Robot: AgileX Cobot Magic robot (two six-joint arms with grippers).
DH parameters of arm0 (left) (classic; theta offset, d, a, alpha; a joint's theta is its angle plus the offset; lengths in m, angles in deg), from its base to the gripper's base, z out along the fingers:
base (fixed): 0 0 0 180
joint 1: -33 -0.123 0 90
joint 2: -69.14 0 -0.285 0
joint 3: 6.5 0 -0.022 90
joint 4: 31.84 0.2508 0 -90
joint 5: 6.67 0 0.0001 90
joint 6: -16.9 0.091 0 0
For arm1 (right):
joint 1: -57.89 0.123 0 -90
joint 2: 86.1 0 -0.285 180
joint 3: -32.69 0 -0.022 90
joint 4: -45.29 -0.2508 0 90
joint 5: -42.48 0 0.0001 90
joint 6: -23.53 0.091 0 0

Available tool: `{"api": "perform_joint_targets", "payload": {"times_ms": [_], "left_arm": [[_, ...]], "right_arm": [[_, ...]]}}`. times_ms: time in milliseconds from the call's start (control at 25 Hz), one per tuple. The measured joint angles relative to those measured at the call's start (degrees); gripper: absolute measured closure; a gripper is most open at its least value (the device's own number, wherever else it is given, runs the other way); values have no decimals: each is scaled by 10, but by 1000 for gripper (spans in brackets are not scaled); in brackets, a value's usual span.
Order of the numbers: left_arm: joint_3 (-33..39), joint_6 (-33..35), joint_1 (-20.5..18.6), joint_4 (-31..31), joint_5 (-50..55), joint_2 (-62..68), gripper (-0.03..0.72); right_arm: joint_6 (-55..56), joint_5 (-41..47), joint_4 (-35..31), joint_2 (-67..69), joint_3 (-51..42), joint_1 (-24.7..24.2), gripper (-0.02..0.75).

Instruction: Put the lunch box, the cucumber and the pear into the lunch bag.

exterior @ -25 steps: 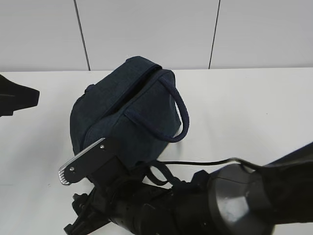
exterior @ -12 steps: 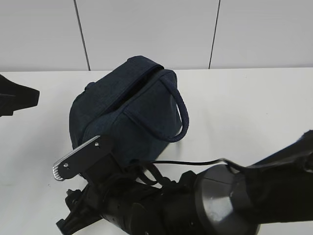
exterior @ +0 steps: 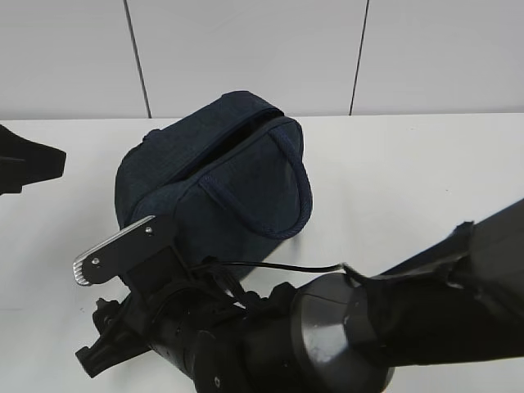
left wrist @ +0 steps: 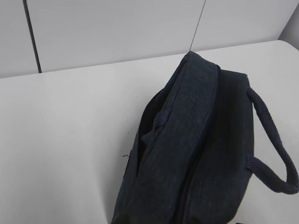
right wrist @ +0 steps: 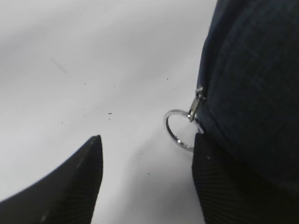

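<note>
The navy lunch bag (exterior: 213, 176) stands in the middle of the white table, with one rope handle (exterior: 299, 196) drooping down its front. It also takes up the middle and right of the left wrist view (left wrist: 196, 149), seen from above along its top seam. My right gripper (right wrist: 147, 156) is open and low over the table at the bag's end. Its right finger (right wrist: 224, 186) is against the bag's fabric (right wrist: 252, 79), just below the silver zipper ring (right wrist: 179, 130). Only a black part of my left arm (exterior: 29, 160) shows at the left edge. The lunch box, cucumber and pear are out of view.
My right arm (exterior: 344, 344) fills the lower front of the exterior view and carries a silver bracket (exterior: 110, 250). A white tiled wall (exterior: 246, 49) stands behind the table. White tabletop (exterior: 417, 180) lies to the right of the bag.
My right arm has moved left and slightly up across the front of the exterior view. The bag has shifted slightly and its front handle now lies closer against it.
</note>
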Motion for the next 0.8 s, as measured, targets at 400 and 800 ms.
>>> {"api": "perform_joint_targets", "payload": {"times_ms": [400, 800], "left_arm": [[0, 0, 0, 0, -3, 0, 450], [0, 0, 0, 0, -6, 0, 450]], "right_arm": [[-130, -23, -195, -37, -56, 1, 258], [-120, 57, -173, -63, -59, 1, 258]]}}
